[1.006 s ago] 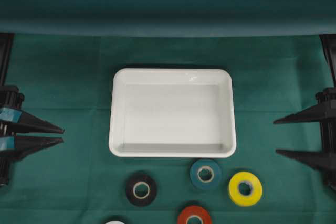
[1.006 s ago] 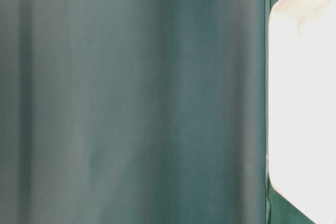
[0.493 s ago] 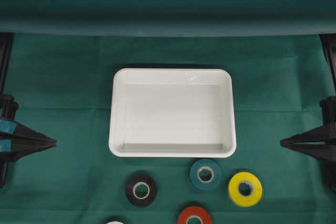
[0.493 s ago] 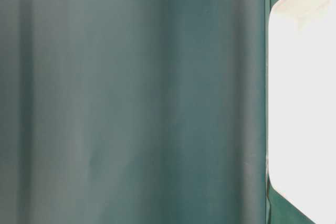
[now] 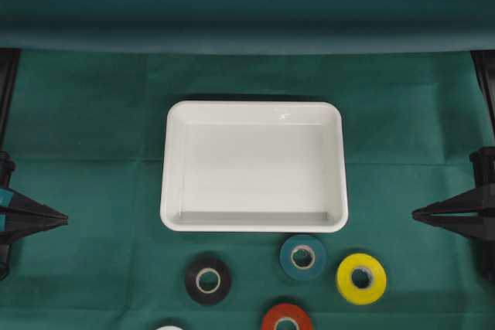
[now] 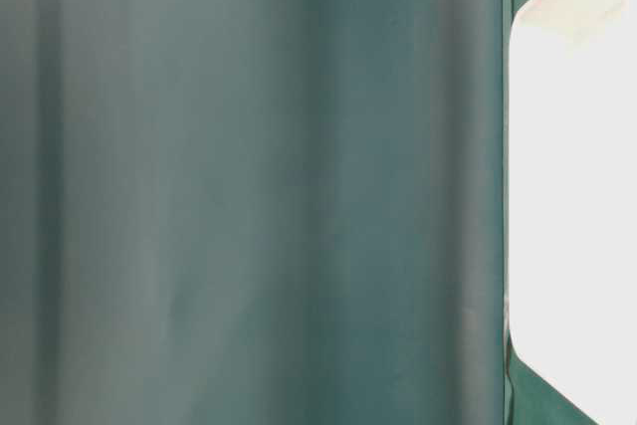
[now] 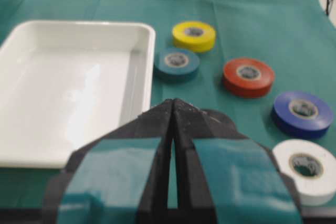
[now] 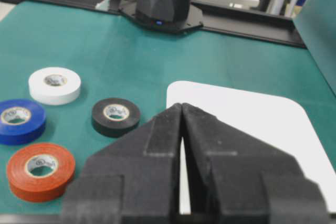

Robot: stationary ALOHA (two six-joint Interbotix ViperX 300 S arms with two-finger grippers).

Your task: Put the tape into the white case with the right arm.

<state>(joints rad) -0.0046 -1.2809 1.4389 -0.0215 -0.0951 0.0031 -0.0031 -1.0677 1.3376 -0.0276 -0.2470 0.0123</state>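
Note:
The white case lies empty in the middle of the green cloth. Several tape rolls sit in front of it: black, teal, yellow and red. My all-black right gripper hovers at the right edge, shut and empty, pointing at the case, well away from every roll. In the right wrist view its tips meet over the case, with the black roll to the left. My left gripper, with light-blue bands, is shut and empty at the left edge.
A blue roll and a white roll lie at the front edge of the cloth. The arm bases stand at the sides. A green backdrop hangs behind. The table-level view shows only blurred green cloth and a bright white shape.
Both grippers have gone from open to shut. The left one has drawn back toward the left edge. The right one moved slightly lower in view. No tape has moved.

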